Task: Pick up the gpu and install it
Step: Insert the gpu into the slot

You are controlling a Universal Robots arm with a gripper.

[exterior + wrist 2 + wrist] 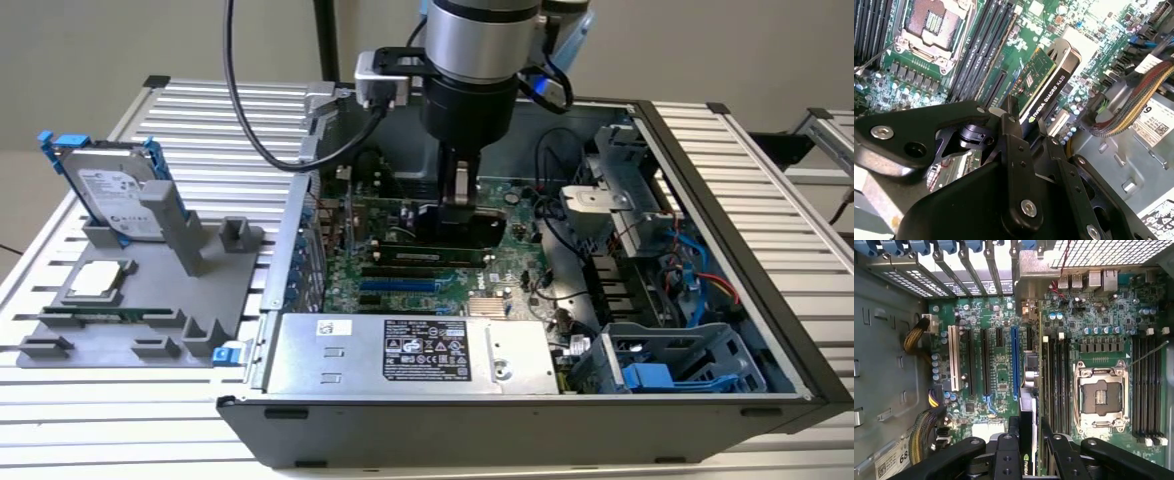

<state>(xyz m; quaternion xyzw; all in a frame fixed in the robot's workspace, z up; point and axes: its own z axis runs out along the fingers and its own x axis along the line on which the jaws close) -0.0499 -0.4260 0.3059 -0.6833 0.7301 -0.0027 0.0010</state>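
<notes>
- An open computer case (pixel 747 190) is laid on its side on a ribbed metal table (pixel 160 430).
- A green motherboard (pixel 400 262) is seen inside it, with an empty processor socket (pixel 1101 396) and a blue slot (pixel 1014 362) in the first wrist view.
- A silver power supply (pixel 407 355) is set along the case's near wall.
- A grey holder (pixel 134 300) is placed at the exterior view's left; a hard drive (pixel 114 195) with blue rails is stood upright in it, and a small square chip (pixel 100 280) is laid flat on it.

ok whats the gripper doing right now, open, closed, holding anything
Gripper: shut on the thin green circuit-board gpu with black shroud, held on edge over the green motherboard.
</notes>
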